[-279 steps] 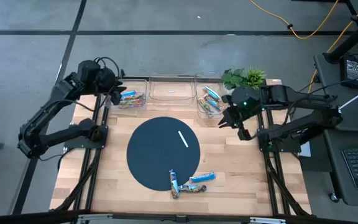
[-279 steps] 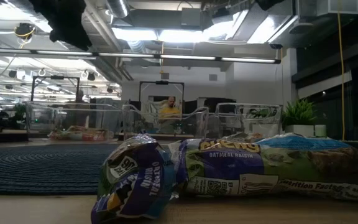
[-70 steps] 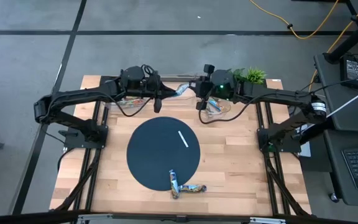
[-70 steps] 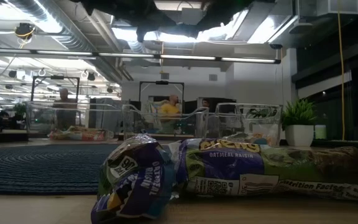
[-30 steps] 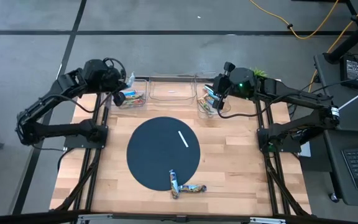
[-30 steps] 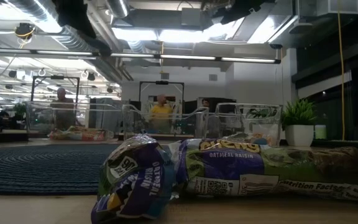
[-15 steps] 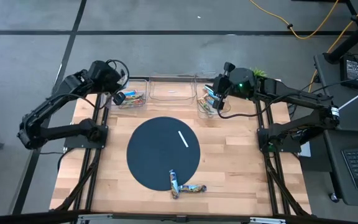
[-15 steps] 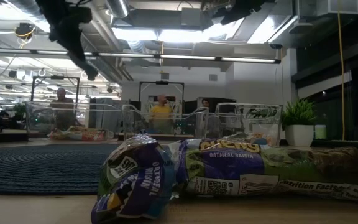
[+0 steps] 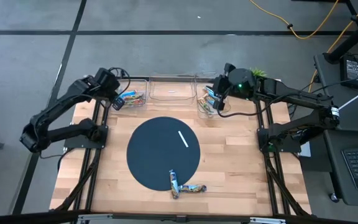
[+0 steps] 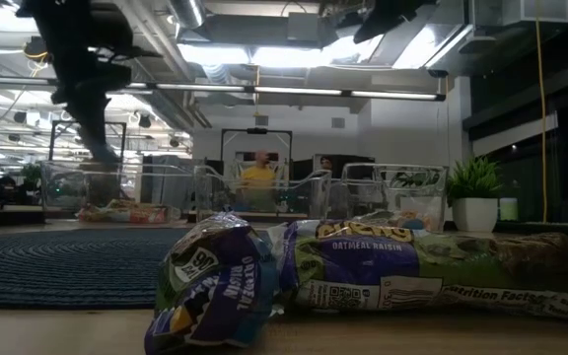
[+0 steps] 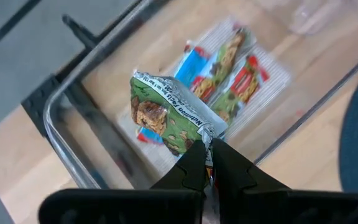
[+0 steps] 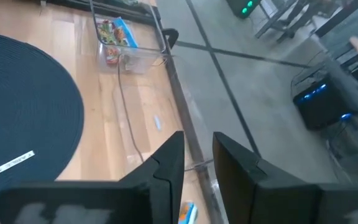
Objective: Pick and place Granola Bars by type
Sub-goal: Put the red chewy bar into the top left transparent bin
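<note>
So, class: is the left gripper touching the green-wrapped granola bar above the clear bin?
Touching. The left wrist view shows the left gripper shut, pinching the granola bar by its crimped end above the bin.

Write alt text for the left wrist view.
The left gripper pinches one end of a green-wrapped granola bar, holding it above a clear bin that already contains several wrapped bars, on a wooden table.

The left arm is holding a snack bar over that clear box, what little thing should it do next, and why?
Probably open its fingers and let go. The left gripper is shut on a granola bar, pinching its wrapper end, and the bar hangs right above the left clear bin, where other bars already lie. The right gripper waits near the right bin, empty.
</note>
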`<state>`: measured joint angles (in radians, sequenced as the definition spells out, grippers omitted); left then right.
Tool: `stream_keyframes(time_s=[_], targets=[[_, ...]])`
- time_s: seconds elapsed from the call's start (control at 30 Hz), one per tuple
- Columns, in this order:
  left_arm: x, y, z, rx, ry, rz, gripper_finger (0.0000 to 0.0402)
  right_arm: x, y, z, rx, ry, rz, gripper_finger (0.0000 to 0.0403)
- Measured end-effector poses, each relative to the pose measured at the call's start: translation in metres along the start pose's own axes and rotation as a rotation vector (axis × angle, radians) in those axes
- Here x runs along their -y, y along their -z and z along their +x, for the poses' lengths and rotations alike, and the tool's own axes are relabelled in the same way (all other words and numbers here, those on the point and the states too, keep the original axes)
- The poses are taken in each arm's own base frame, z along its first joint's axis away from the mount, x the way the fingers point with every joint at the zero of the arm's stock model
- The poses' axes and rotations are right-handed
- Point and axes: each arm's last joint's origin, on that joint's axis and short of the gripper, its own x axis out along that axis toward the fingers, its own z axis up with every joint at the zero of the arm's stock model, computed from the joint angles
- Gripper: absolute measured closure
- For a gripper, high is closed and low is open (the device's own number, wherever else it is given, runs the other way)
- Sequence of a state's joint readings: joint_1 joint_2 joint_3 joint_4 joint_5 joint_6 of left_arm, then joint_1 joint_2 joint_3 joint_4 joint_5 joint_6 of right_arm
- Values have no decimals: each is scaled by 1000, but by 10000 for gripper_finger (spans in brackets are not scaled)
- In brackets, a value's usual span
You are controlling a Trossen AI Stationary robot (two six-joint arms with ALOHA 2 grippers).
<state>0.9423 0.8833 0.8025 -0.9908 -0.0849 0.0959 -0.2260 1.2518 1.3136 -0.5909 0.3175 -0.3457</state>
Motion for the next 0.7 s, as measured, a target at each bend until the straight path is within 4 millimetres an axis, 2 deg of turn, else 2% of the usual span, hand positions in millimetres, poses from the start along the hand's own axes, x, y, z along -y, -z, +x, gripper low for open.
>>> stream_keyframes(time_s=[0.23, 0.7], targets=[[-4, 7, 14, -22, -18, -37, 396, -1, 2, 0, -23, -14, 16, 315], [-10, 8, 16, -30, -39, -70, 395, -1, 2, 0, -22, -16, 13, 315]])
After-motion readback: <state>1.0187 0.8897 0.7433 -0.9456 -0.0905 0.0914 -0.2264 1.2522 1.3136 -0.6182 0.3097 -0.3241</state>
